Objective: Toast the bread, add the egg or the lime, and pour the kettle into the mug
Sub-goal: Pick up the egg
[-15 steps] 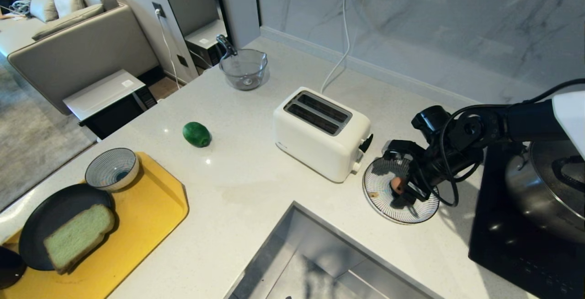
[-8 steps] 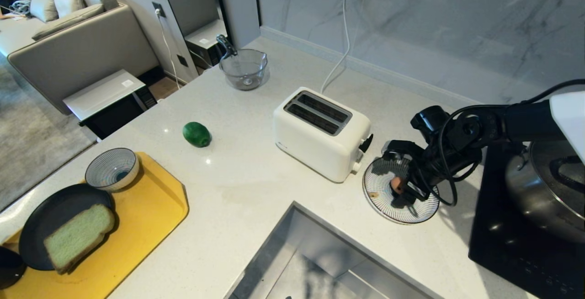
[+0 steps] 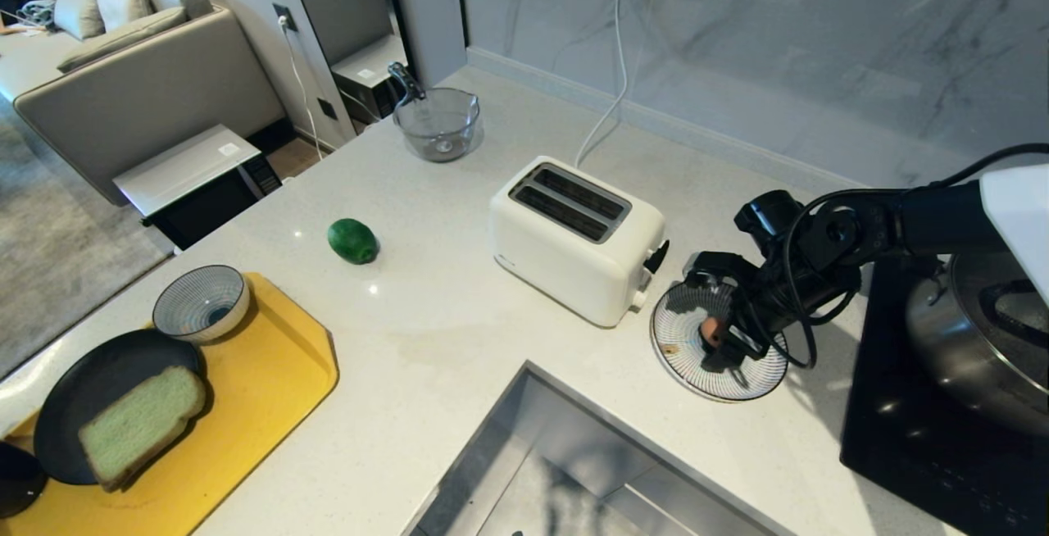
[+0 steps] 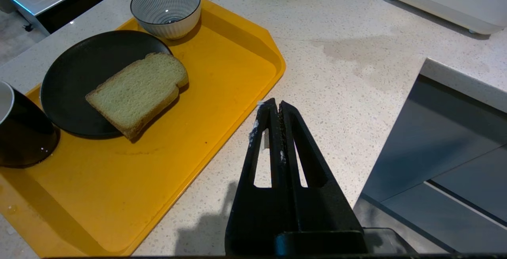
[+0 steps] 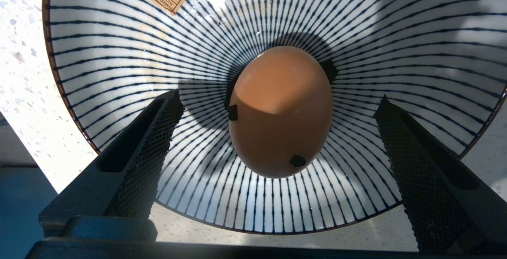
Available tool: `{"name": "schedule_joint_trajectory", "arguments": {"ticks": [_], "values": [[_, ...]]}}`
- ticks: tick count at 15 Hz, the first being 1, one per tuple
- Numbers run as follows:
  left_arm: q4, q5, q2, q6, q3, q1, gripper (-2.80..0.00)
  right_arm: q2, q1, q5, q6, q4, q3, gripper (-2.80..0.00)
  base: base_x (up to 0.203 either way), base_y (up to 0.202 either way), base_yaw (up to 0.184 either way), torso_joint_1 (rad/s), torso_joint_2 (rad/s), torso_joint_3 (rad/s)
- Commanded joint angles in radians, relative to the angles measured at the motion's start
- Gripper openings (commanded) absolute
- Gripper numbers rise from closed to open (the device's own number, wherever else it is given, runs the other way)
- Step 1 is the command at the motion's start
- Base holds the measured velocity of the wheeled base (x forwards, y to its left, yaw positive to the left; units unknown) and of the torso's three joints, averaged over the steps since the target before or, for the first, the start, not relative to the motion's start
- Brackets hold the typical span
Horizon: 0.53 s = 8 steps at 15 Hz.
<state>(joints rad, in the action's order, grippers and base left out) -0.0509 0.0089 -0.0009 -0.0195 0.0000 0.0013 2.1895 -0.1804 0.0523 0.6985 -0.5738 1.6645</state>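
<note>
On the counter (image 3: 459, 306), your right hand (image 5: 277, 132), spread wide, straddles the egg (image 5: 281, 112) in the striped dish (image 5: 119, 53); your left hand (image 4: 273, 108) stays out, pressed together.

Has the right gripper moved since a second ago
No. The right gripper still hangs open over the striped plate beside the toaster, astride the egg, in the same spot against the plate's rim as before.
</note>
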Motion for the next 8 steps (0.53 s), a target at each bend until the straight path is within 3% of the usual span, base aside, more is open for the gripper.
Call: {"name": "schedule_joint_trajectory", "arguments": {"ticks": [1, 8], "values": [[-0.001, 0.000, -0.002, 0.000, 0.017, 0.000, -2.80, 0.003, -0.001, 0.001, 0.006, -0.003, 0.004, 0.00, 0.000, 0.000, 0.000, 0.000, 0.00, 0.000], [0.000, 0.000, -0.002, 0.000, 0.017, 0.000, -2.80, 0.009, -0.007, 0.000, 0.039, -0.004, 0.003, 0.00, 0.000, 0.000, 0.000, 0.000, 0.00, 0.000]]}}
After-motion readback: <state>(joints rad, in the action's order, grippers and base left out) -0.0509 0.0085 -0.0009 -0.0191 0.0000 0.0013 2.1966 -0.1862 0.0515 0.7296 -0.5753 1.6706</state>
